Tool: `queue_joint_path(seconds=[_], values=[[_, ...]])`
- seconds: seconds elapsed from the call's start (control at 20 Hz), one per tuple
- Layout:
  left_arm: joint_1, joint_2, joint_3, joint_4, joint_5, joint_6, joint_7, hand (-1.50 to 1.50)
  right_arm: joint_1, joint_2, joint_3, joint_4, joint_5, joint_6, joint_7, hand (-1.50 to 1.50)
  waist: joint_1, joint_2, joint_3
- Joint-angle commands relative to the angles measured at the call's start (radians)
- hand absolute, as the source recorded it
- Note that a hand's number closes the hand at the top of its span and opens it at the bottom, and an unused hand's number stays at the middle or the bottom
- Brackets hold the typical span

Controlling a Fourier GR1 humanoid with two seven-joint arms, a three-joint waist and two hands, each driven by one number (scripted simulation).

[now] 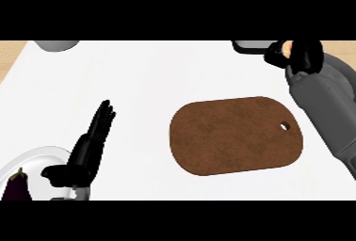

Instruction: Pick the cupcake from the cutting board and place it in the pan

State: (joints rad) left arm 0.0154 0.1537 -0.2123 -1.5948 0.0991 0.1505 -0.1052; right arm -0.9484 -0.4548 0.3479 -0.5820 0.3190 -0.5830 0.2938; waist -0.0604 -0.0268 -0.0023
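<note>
The brown cutting board (236,136) lies right of centre with nothing on it. At the top right my right hand (306,52) is curled round the cupcake (279,51), of which only an orange-and-cream sliver shows beside the fingers. Just left of that hand, a dark pan (248,45) is cut off by the view's top edge; only part of its rim shows. The cupcake is held at the pan's right side; whether it touches the pan cannot be told. My left hand (81,157) rests open at the lower left, fingers straight and pointing up.
A white plate (38,157) with a dark purple eggplant (17,187) sits in the lower left corner, partly behind my left hand. A grey rounded object (57,44) shows at the top left edge. Wooden surface borders the white counter at both upper corners.
</note>
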Motion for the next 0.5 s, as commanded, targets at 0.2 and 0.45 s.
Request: queue_joint_path(seconds=[0.2, 0.45], values=[[-0.050, -0.050, -0.028, 0.074, -0.032, -0.010, -0.039, 0.00, 0.209, -0.166, -0.081, -0.213, 0.021, -0.109, 0.076, 1.50, 0.038, 0.022, 0.002], [-0.072, -0.064, -0.038, 0.076, -0.054, -0.006, -0.039, 0.00, 0.212, -0.223, -0.151, -0.012, 0.066, -0.207, -0.086, 1.50, 0.067, 0.033, 0.003]])
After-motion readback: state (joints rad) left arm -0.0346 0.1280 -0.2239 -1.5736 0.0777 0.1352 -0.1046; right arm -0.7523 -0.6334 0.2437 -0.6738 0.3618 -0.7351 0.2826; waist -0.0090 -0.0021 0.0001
